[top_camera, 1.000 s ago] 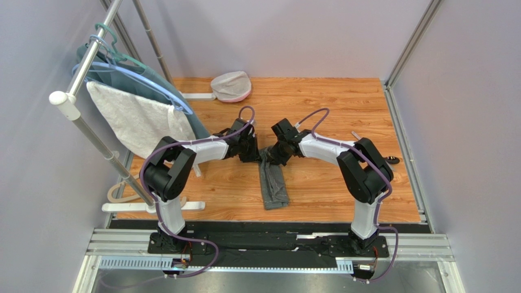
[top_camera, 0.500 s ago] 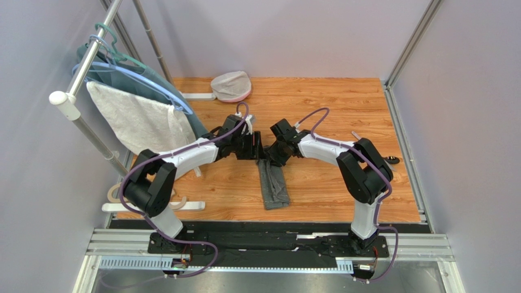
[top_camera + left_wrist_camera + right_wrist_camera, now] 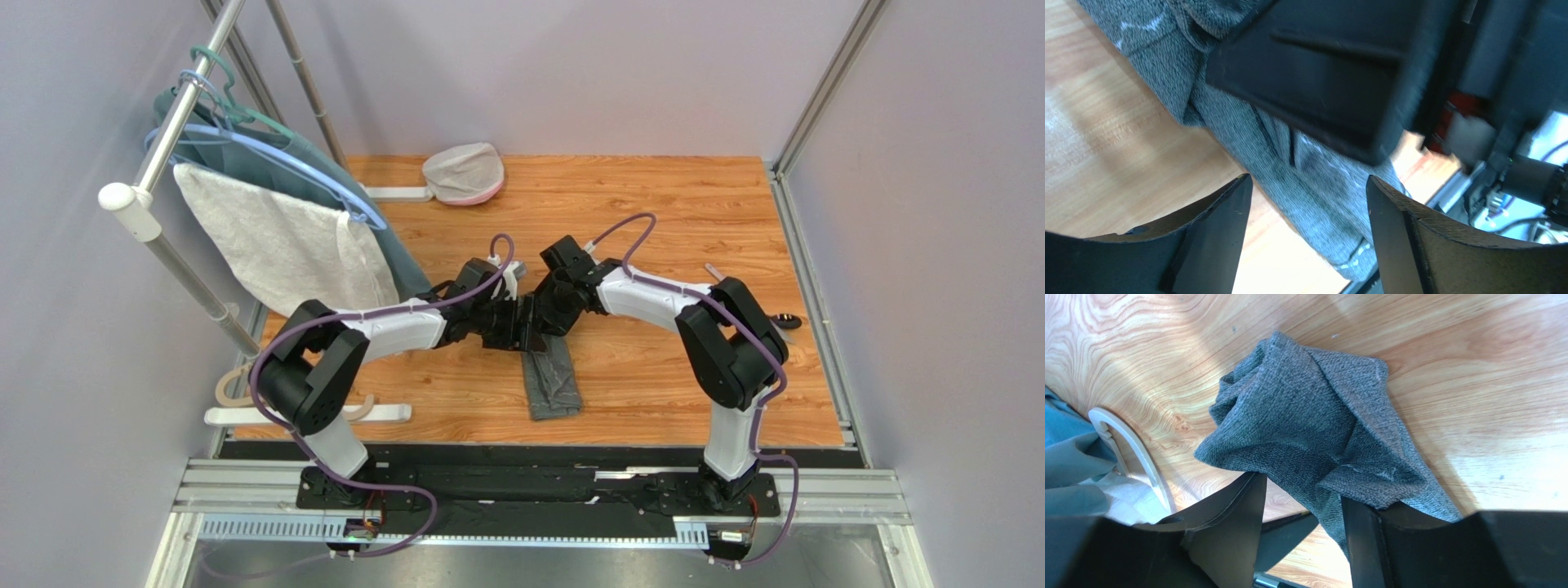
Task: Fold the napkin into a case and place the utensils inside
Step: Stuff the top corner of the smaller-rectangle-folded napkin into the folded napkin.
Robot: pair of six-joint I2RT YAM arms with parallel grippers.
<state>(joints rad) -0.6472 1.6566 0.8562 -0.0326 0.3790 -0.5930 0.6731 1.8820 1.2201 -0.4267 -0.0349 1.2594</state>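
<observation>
Your left gripper (image 3: 1309, 184) stands wide open. Its two matte black, wedge-shaped fingers (image 3: 1211, 239) frame the bottom of the left wrist view and pinch nothing. Under the gap lies the napkin (image 3: 1315, 208), a coarse dark grey weave gathered into long soft folds. A blocky black part of the right arm (image 3: 1321, 79) hangs over the cloth at upper centre.

Your right gripper (image 3: 1303, 490) is also parted, though less widely. A crumpled lobe of the napkin (image 3: 1309, 416) sags between its smooth black fingers (image 3: 1235, 520) without filling the gap.

In the top view both tools meet at the middle of the frame, over the upper end of the napkin (image 3: 552, 380). From there the cloth runs down as a narrow rumpled strip on the orange wood-grain table (image 3: 687, 208).

Toward the right of that view, a slim silver utensil (image 3: 714, 272) and a small black utensil (image 3: 789, 322) lie well apart from the cloth.

At the lower left of the right wrist view you can see a curved white plastic hanger (image 3: 1137, 453) and a teal garment (image 3: 1069, 459). A nubby white towel (image 3: 270, 245) hangs at upper left in the top view.
</observation>
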